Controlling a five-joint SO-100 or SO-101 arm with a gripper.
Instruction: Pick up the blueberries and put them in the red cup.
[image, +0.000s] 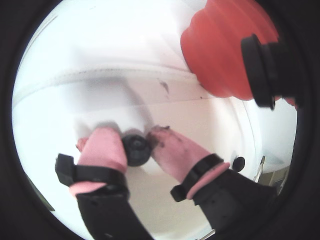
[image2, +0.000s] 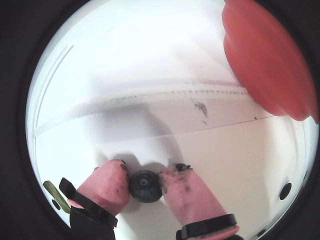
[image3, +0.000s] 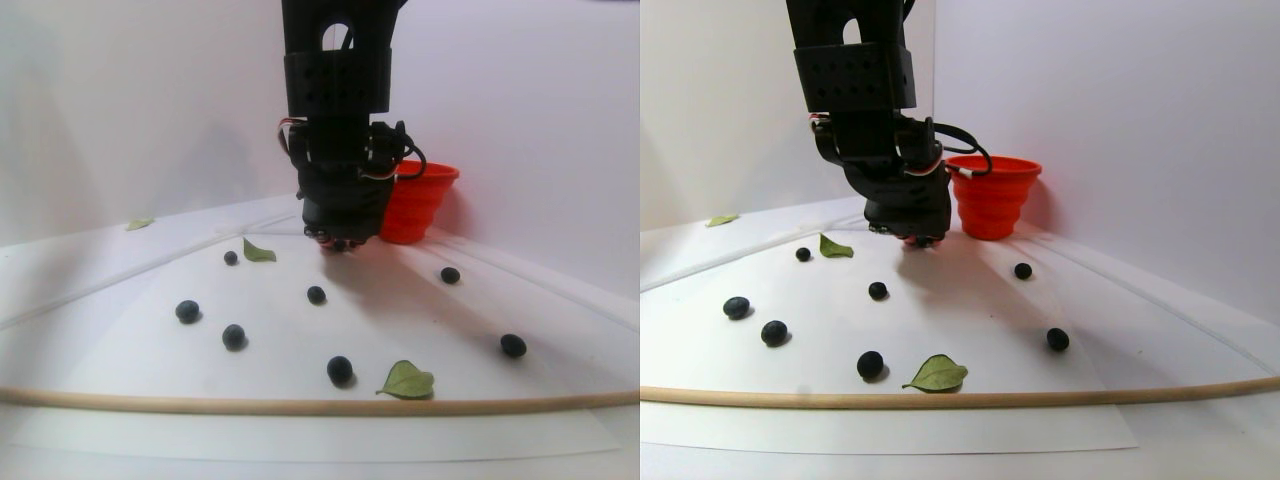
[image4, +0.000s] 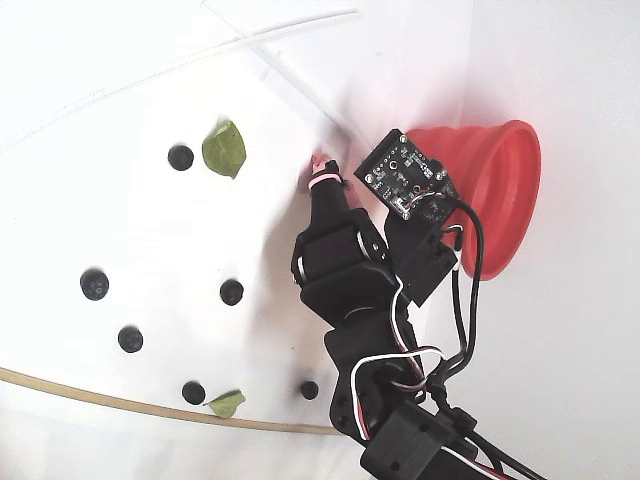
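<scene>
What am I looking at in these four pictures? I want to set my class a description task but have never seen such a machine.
It is a small black robot arm on a white table. Two round pictures come from cameras on its wrist: they show its pink-tipped tool closed on one blueberry. The wide double picture looks from the table's front; the last looks down from above. More blueberries and green leaves lie scattered on the white sheet, with a wooden stick along its front. The red cup stands behind the arm.

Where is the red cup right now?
In the fixed view, the red cup stands at the right, near the wall, just beyond the gripper and clear of the blueberries.
</scene>
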